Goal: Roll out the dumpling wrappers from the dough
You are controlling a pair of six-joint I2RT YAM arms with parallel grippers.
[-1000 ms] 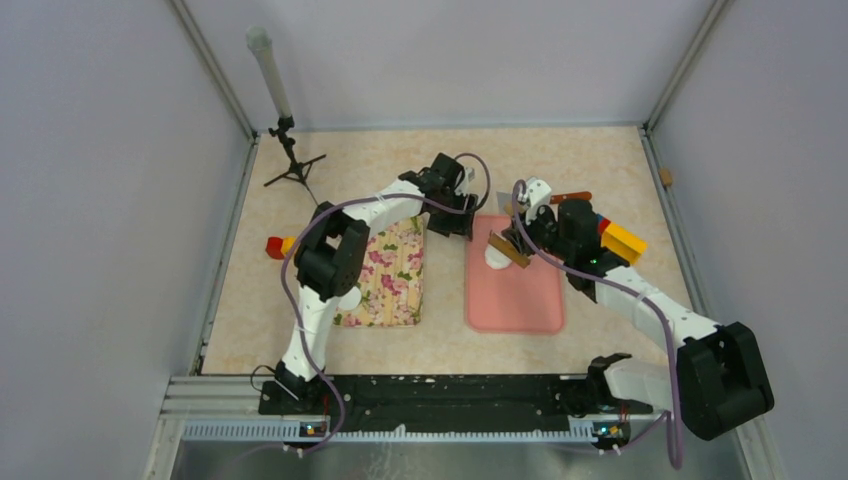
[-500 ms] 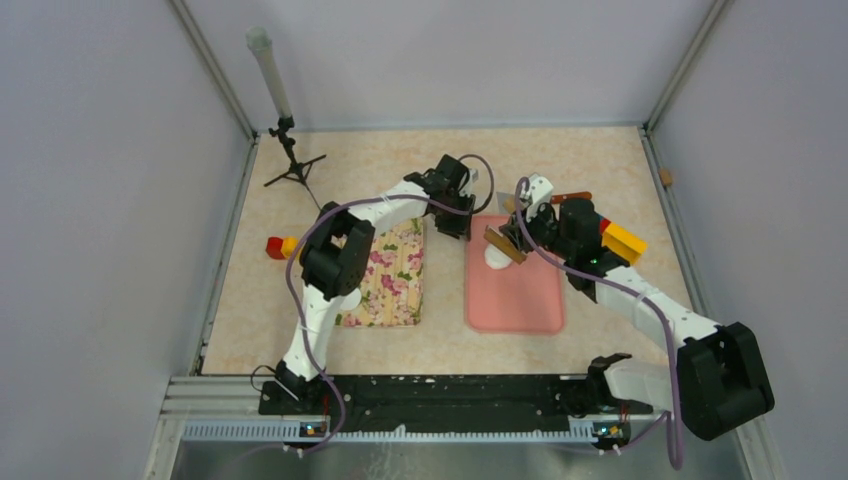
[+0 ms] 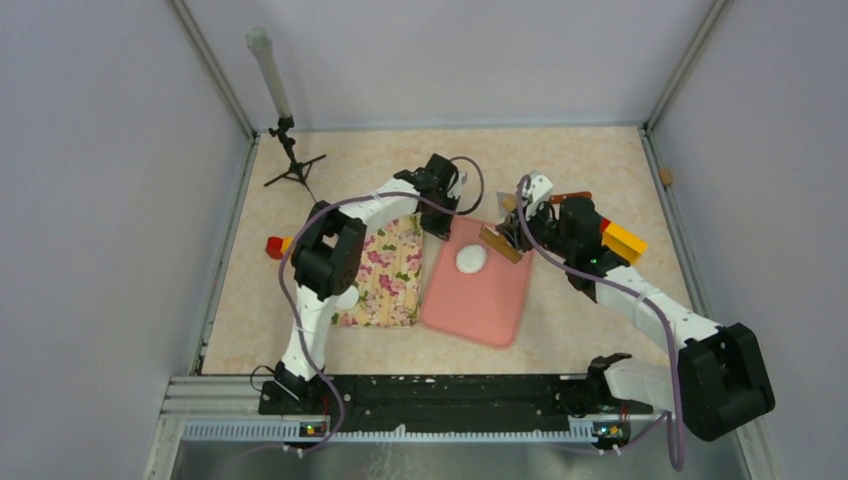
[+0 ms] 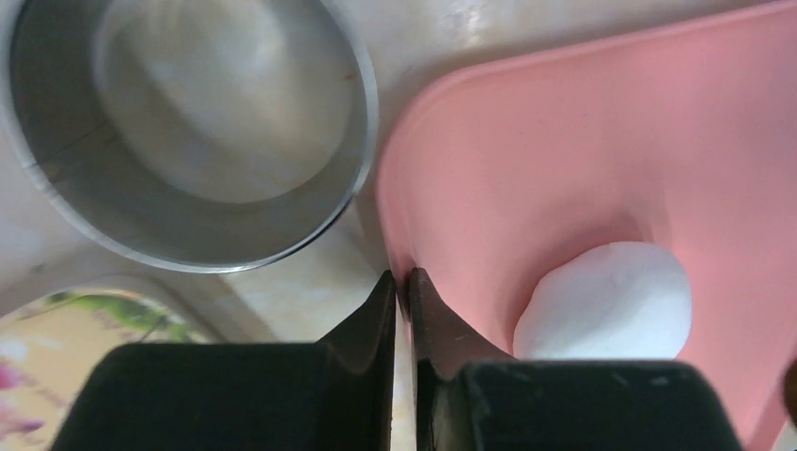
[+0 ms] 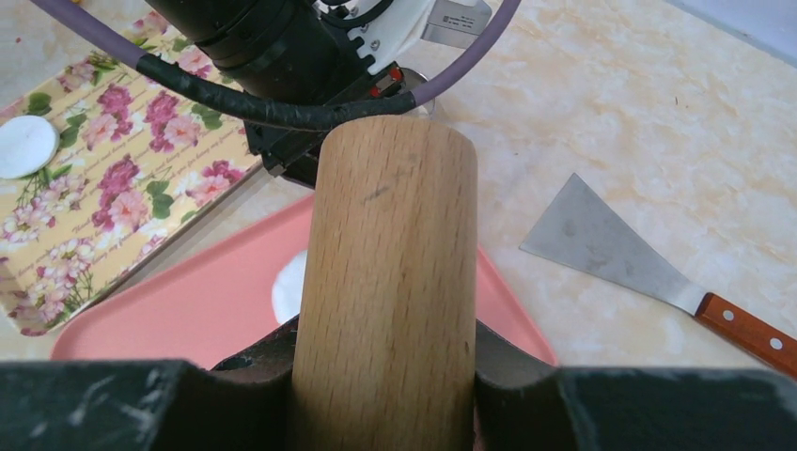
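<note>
Left pincer (image 4: 397, 310): fingers pressed together on corner rim of pink board (image 4: 583, 141). Probably there to steady or drag board.
Right pincer (image 5: 381, 376): clamped round wooden rolling pin (image 5: 390, 244). Pin poised over board's far edge, beside dough (image 3: 471, 259) and apart from it.
Dough: thick round lump on board's far half, unrolled.
Ring cutter (image 4: 216, 246) on bench just beside board corner, handy for cutting.
One wrapper (image 5: 26, 146) lies on floral cloth (image 5: 122, 188).

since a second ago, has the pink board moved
Yes. The pink board has slid left and turned, closing the gap to the floral cloth, which shifted slightly left too.
</note>
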